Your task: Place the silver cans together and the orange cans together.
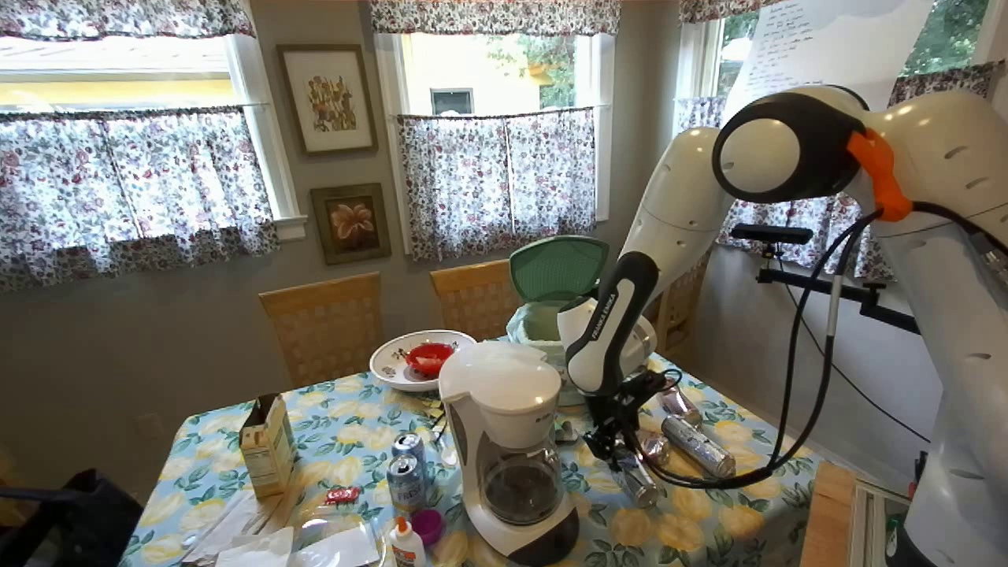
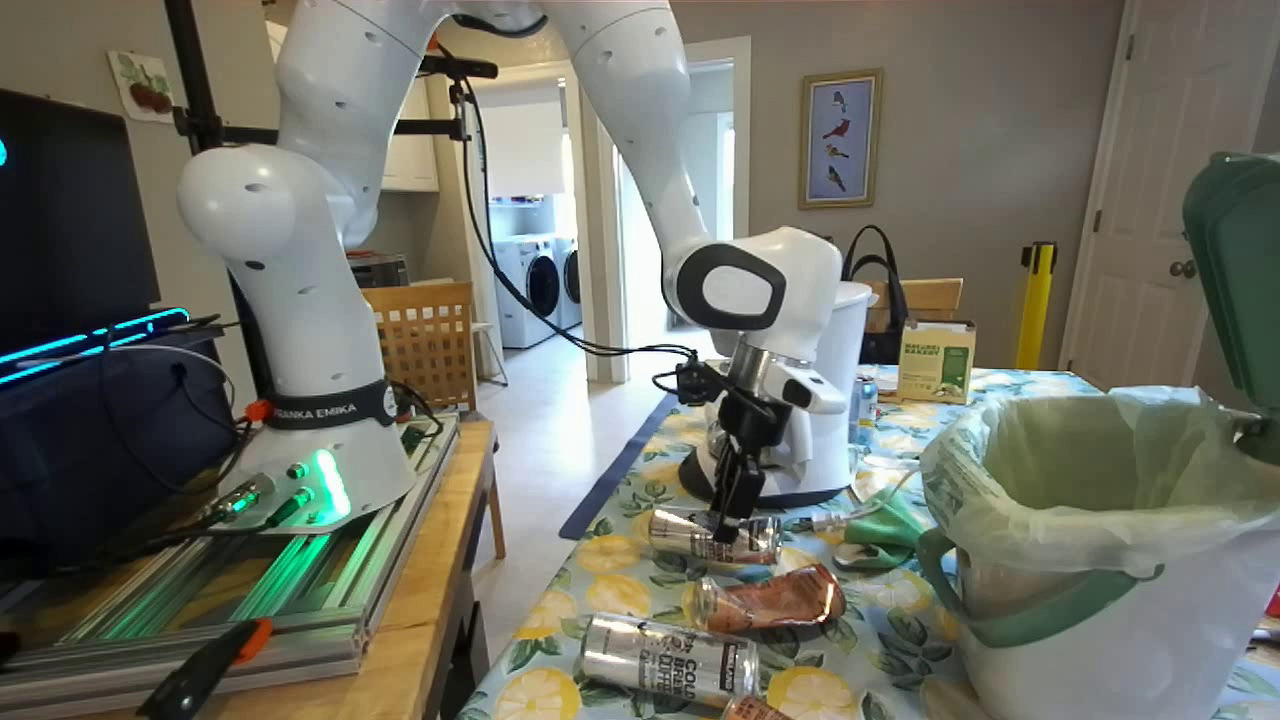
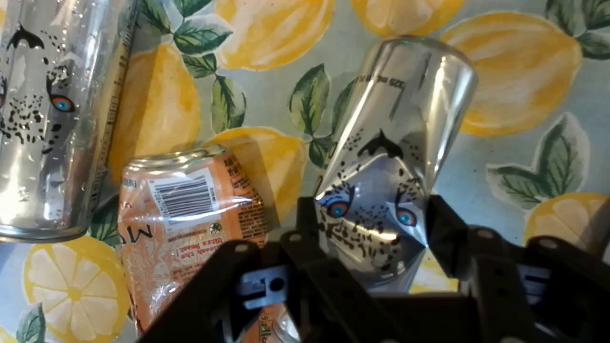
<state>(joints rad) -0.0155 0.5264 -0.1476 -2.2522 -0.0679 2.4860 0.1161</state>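
Left to right in an exterior view, floral-print fabric curtains (image 1: 134, 173), two framed flower pictures (image 1: 329, 98) and a white paper sheet (image 1: 827, 47) hung along grey walls (image 1: 94, 346). The cloth-covered desk (image 1: 346, 417), pale blue with printed yellow lemons, bore an open tan cardboard box (image 1: 266, 453), two upright blue-and-silver metal cans (image 1: 405, 480), a white plastic coffee maker (image 1: 500, 386) and a white bag-lined bin (image 2: 1110, 640). Farther right on the desk, and left to right in the wrist view, lay a cylindrical silver metal can (image 3: 52, 124), a crushed orange metal can (image 3: 178, 228), and a dented silver metal can (image 3: 391, 157), pinched in the black two-fingered claw (image 3: 371, 226).

In an exterior view, a dark handled bag (image 1: 71, 512) was cut off by the left edge, the coffee maker hid part of the bin, and the handwriting (image 1: 776, 43) on the white paper sheet was too small to read. In the wrist view, the cylindrical can ran out at the upper left, and the claw covered the lower parts of the other two. In an exterior view, a second orange metal can (image 2: 755, 710) showed only a sliver at the bottom edge.
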